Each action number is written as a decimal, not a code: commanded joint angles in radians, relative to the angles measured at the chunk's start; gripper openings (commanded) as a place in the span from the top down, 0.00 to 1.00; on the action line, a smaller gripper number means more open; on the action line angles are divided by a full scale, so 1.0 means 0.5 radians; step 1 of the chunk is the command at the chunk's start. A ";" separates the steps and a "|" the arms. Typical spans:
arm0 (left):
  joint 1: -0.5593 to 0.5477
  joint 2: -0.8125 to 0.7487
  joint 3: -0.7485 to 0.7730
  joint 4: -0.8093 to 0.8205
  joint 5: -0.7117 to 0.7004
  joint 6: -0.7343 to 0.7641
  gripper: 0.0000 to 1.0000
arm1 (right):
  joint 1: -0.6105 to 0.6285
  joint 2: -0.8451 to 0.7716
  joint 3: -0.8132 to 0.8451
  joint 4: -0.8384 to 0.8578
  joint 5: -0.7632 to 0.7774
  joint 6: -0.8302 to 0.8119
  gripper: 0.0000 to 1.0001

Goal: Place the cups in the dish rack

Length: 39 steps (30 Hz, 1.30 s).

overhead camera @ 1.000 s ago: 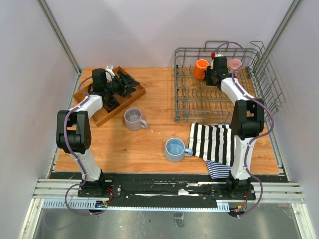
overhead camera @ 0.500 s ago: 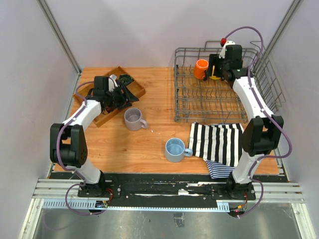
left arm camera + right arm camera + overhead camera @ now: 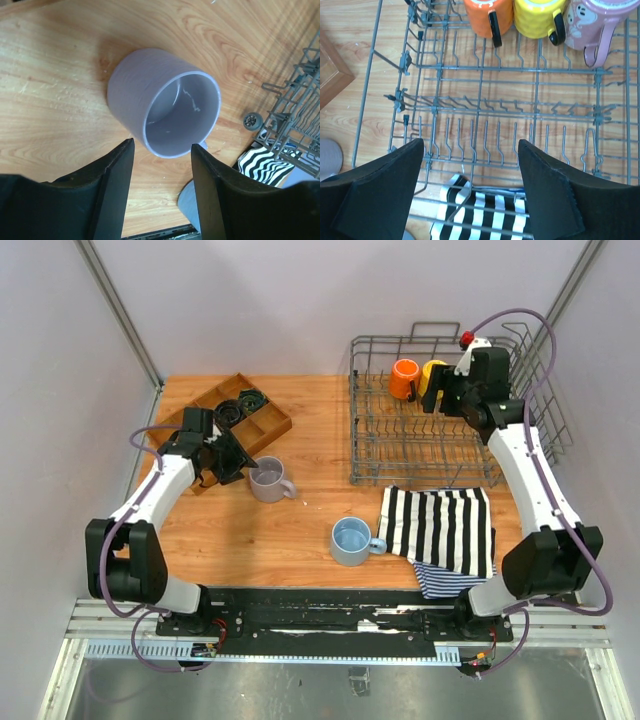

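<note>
Nearing the grey mug [image 3: 150,95] to grasp it, left gripper [image 3: 162,145] jaws stand apart; right gripper [image 3: 470,142] hangs over the rack [image 3: 352,420], jaws apart.

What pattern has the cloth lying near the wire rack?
Black-and-white stripes on the folded cloth; clearest in the top external view.
</note>
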 commanded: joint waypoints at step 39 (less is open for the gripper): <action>-0.152 0.683 0.357 -0.321 -0.340 -0.017 0.88 | 0.005 -0.508 -0.316 -0.083 -0.050 0.130 0.22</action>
